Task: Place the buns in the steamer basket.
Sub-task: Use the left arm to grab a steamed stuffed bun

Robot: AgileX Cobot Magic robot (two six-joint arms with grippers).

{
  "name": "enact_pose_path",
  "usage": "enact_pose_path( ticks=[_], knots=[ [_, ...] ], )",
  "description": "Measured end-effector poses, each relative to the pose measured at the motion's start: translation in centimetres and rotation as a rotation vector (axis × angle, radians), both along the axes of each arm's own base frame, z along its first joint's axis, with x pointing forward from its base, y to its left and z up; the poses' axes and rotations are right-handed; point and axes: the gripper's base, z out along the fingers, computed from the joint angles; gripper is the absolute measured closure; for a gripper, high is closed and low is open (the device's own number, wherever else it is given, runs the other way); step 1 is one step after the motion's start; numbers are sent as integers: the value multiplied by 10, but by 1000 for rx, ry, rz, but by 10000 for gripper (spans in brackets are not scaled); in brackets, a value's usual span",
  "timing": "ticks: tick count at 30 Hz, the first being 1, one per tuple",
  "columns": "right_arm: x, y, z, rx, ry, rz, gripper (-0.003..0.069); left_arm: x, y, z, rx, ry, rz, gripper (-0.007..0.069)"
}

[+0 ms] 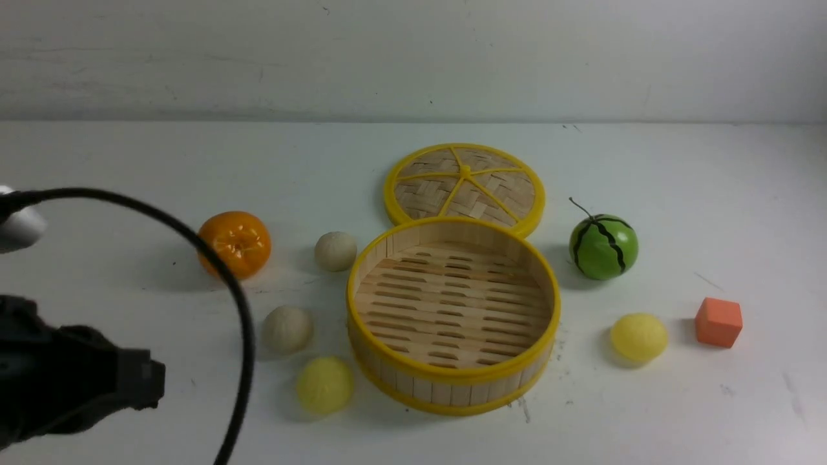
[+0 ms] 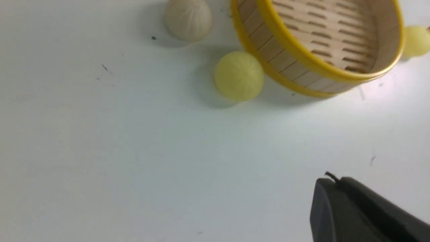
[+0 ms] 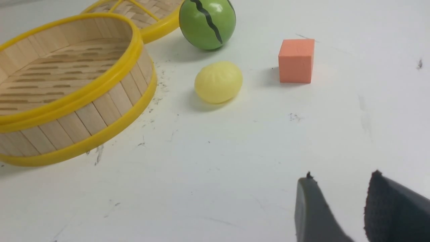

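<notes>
- Left gripper (image 2: 336,181): fingers together, nothing between them; looks like the start of picking. Next move probably wants it spread, then lowered over a bun.
- Right gripper (image 3: 342,176): fingers apart, nothing between them.
- Pale yellow bun (image 1: 325,385): smooth, rounded, on the table just beside the basket; likely an easy first pick for the left arm.
- Steamer basket (image 1: 452,392): mid-table, round and shallow, upright wooden wall, yellow bands, slatted floor with no bun on it.
- Second yellow bun (image 1: 639,338): squat, on the right arm's side, near a matte orange-red block (image 1: 719,321).
- Off-white buns (image 1: 287,329) (image 1: 335,251): dull-surfaced, rounded, left of the basket.
- Beyond: glossy orange fruit (image 1: 242,242), striped green ball (image 1: 604,258), woven lid (image 1: 426,196) with yellow spokes.
</notes>
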Motion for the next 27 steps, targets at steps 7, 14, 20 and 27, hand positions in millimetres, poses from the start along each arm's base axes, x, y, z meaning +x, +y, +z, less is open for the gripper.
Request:
enact_pose_path(
  ticks=[7,14,20,27],
  knots=[
    [0,0,0,0,0,0,419,74,-53,-29,160,228,-233,638],
    [0,0,0,0,0,0,419,82,-111,-53,342,257,-400,638],
    [0,0,0,0,0,0,419,102,-121,-77,410,203,-399,638],
    [0,0,0,0,0,0,419,121,-111,-85,399,166,-341,541]
  ],
)
